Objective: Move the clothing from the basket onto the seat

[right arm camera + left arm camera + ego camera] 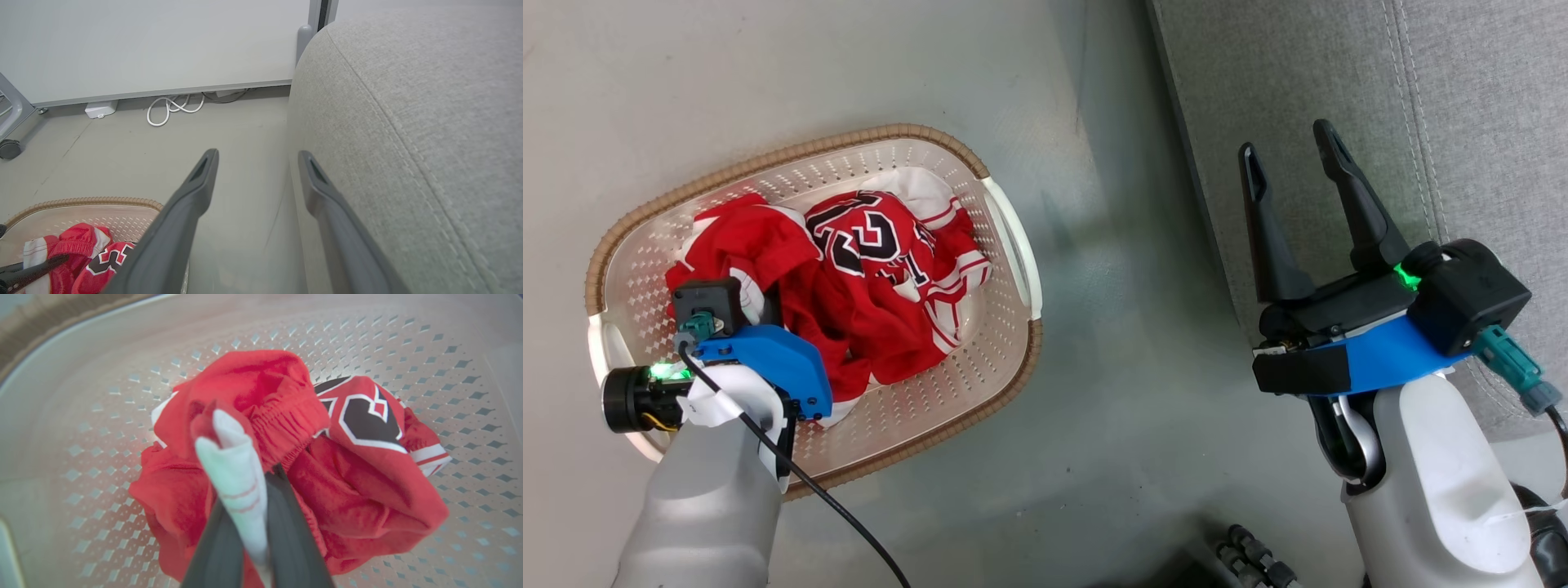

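The clothing (874, 278), red with white trim and a black-and-white number, lies crumpled in the cream basket (792, 151) with its brown rim, on the floor at the left. My left gripper (253, 486) reaches down into the basket and is shut on a white-trimmed fold of the red clothing (245, 388); in the head view its wrist covers the fingers. My right gripper (1286, 140) hovers open and empty over the edge of the light grey seat (1339, 82). The right wrist view has that gripper (257, 154) beside the seat (408, 102), with the basket (81, 202) and clothing (81, 245) at lower left.
Grey floor (1111, 327) separates the basket from the seat. A coiled white cable (175, 106) and a white box (101, 109) lie at the foot of the wall. A caster wheel (8, 149) stands at far left.
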Controlling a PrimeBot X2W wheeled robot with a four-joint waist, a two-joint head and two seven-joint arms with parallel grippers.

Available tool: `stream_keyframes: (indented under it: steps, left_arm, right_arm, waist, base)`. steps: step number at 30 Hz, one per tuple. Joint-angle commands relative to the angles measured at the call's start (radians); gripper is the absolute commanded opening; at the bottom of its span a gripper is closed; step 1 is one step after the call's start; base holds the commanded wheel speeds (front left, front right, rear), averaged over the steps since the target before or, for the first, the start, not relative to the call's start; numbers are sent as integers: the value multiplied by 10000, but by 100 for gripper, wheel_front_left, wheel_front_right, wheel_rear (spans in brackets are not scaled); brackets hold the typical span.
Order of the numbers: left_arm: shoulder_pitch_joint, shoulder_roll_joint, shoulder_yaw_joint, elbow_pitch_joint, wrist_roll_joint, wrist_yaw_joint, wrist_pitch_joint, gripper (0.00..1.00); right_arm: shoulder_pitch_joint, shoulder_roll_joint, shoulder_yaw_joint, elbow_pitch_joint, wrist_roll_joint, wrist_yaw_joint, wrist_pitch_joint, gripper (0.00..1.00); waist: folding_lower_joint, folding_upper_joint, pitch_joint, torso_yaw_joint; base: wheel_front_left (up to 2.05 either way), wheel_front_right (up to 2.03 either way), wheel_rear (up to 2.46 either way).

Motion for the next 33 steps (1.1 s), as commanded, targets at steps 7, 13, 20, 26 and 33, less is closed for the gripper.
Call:
stream_keyframes:
  steps: [7,13,20,26,33]
  left_arm:
    - [-150,84,36,161,-103,-146,-27,0]
    - [17,45,76,107,-190,-206,-27,0]
    - [404,-15,0,-17,-161,-394,-27,0]
    - [1037,-234,-118,-182,-93,-546,-27,0]
    - [1903,-444,-365,-503,33,-741,-27,0]
  right_arm:
    - [-240,-21,15,39,262,1,-55,100]
    - [-268,-23,54,99,277,1,-55,100]
    - [-216,-24,129,287,380,1,-55,100]
    - [108,-23,106,519,448,2,-55,100]
    - [595,-27,60,889,406,1,-53,100]
  waist:
    - [0,0,-85,-8]
    - [0,0,-306,24]
    - [0,0,-1104,186]
    - [0,0,-2324,515]
    - [0,0,-3880,891]
  base:
    - [0,0,0]
    - [0,0,0]
    - [0,0,0]
    - [0,0,0]
    - [0,0,0]
